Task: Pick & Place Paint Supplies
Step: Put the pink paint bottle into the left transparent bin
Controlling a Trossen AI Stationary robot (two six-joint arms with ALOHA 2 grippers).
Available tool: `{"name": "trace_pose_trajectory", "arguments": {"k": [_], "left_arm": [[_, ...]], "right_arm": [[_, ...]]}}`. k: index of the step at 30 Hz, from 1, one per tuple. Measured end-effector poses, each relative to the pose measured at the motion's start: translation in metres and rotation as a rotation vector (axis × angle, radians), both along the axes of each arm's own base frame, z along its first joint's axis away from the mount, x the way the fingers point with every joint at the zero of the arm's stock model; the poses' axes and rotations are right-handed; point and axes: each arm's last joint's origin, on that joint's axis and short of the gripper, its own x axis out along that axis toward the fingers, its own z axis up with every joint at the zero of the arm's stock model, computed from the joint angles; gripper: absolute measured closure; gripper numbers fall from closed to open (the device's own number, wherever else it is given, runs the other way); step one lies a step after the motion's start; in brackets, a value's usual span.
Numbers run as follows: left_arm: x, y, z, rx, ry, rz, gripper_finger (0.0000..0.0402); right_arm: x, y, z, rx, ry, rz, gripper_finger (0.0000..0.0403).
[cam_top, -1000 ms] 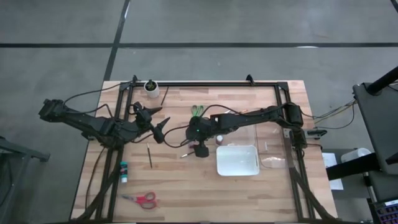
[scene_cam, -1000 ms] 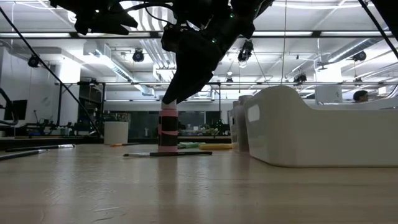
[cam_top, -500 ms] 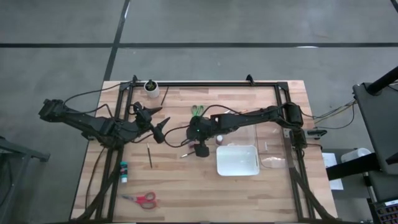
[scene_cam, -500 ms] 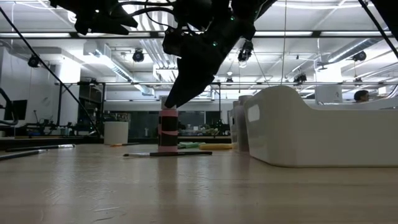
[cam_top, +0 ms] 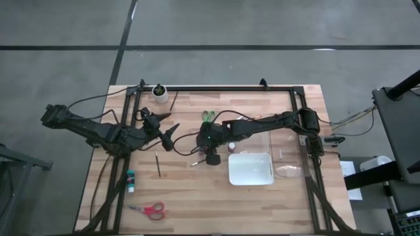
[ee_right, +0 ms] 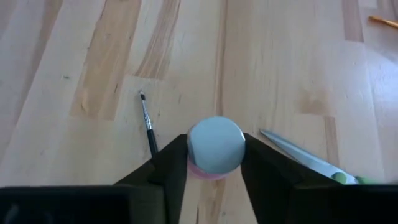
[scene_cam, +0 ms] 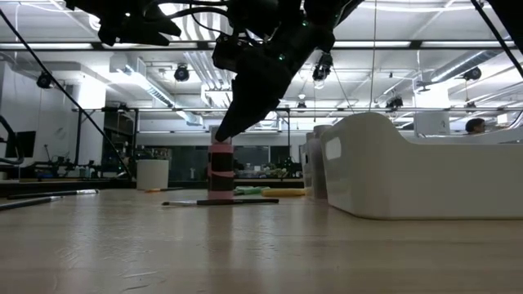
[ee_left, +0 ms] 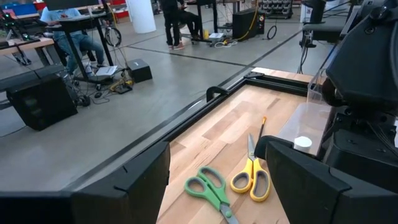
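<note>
A red paint bottle (scene_cam: 221, 171) with a pale cap stands upright on the table's middle, left of the white tray (cam_top: 262, 177). My right gripper (cam_top: 211, 158) is down on it, shut around its cap. My left gripper (cam_top: 170, 135) hovers open to the left, with nothing between its fingers (ee_left: 214, 183). Green scissors (ee_left: 208, 186) and yellow scissors (ee_left: 252, 177) lie flat at the far middle. A thin brush (cam_top: 158, 164), a teal bottle (cam_top: 131, 180) and red scissors (cam_top: 149, 210) lie on the table's near left. My right gripper pinches the bottle's pale round cap (ee_right: 216, 144) between its two fingers (ee_right: 171, 168), one on each side. The fingers come from above, slanting down. The bottle stays upright with its base (scene_cam: 219, 196) on the table.
A small white cup (cam_top: 159, 91) stands at the far left with a brush (cam_top: 174, 99) beside it. Another brush (scene_cam: 221, 202) lies by the red bottle's foot. A second white-capped bottle (cam_top: 231, 147) stands at the tray's far left corner. A clear container (cam_top: 289, 149) sits right of the tray.
My right gripper has closed around the red bottle's top. The bottle has stayed upright in its place.
</note>
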Motion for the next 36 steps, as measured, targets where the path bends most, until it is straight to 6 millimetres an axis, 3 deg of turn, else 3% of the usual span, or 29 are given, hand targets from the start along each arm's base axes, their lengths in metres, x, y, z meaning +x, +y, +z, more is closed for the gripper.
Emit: {"name": "trace_pose_trajectory", "arguments": {"k": [3, 13, 18, 27, 36], "left_arm": [[0.000, 0.000, 0.000, 0.000, 0.000, 0.000, 0.0133], [0.000, 0.000, 0.000, 0.000, 0.000, 0.000, 0.0133], [0.000, 0.000, 0.000, 0.000, 0.000, 0.001, 0.0133], [0.000, 0.000, 0.000, 0.001, 0.004, 0.000, 0.0133], [-0.001, 0.000, -0.003, 0.011, 0.033, 0.000, 0.0133]], "right_arm": [[0.000, 0.000, 0.000, -0.014, -0.005, 0.017, 0.0298], [0.000, 0.000, 0.002, -0.021, -0.008, 0.026, 0.0298], [-0.007, -0.001, 0.025, -0.055, -0.058, -0.004, 0.0298], [-0.050, -0.003, 0.093, -0.035, -0.112, -0.151, 0.0298], [-0.116, -0.006, 0.130, -0.046, -0.125, -0.313, 0.0298]]}}
